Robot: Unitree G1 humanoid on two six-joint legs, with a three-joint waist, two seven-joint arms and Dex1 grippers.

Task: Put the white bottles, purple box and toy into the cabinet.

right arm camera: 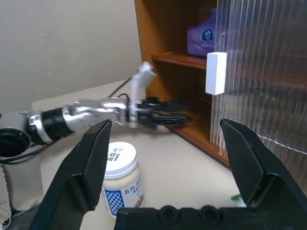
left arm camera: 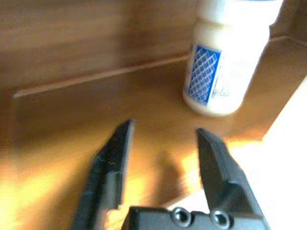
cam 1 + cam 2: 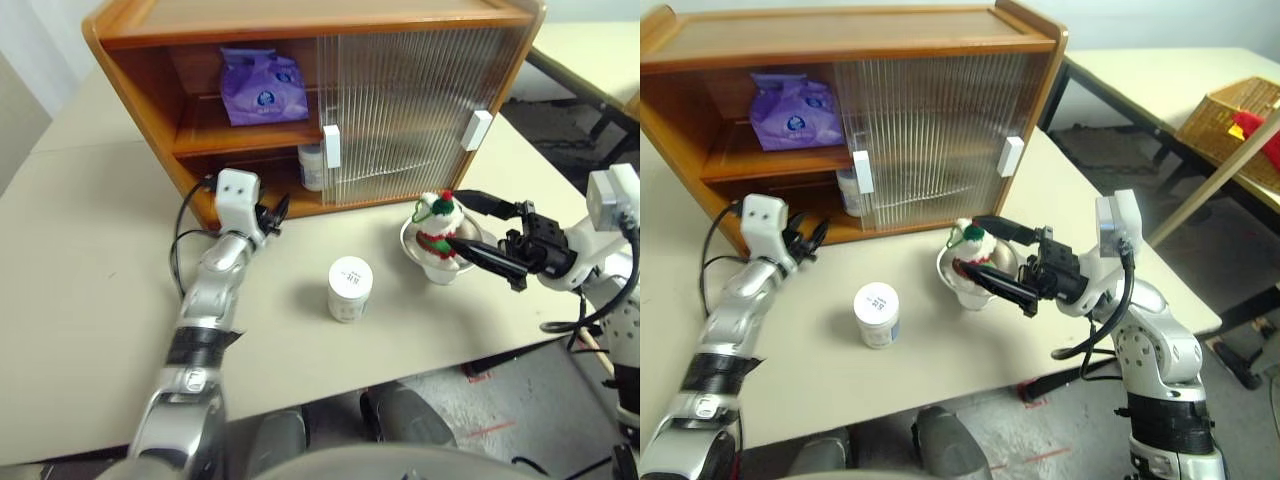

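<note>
While one bottle [image 3: 313,165] already stands on the cabinet's [image 3: 150,95] lower shelf, just behind the door's [image 3: 420,110] edge, the left gripper [image 3: 272,214] hangs at the shelf mouth, fingers apart and empty. A sideways swing from there could clip that bottle or the white handle [image 3: 331,146] and topple it. The box [image 3: 259,85], soft lavender with a round blue-white label, lies on the upper shelf. A second bottle [image 3: 350,289], squat with a round white lid, stands upright on the table [image 3: 80,260], well clear of both arms. The toy [image 3: 438,232], white plush in red and green, sits in a metal bowl [image 3: 415,250]; the right gripper [image 3: 478,228] is above and beside it, spread wide, not yet closed. Closing low could catch the rim and drag or tip the bowl.
</note>
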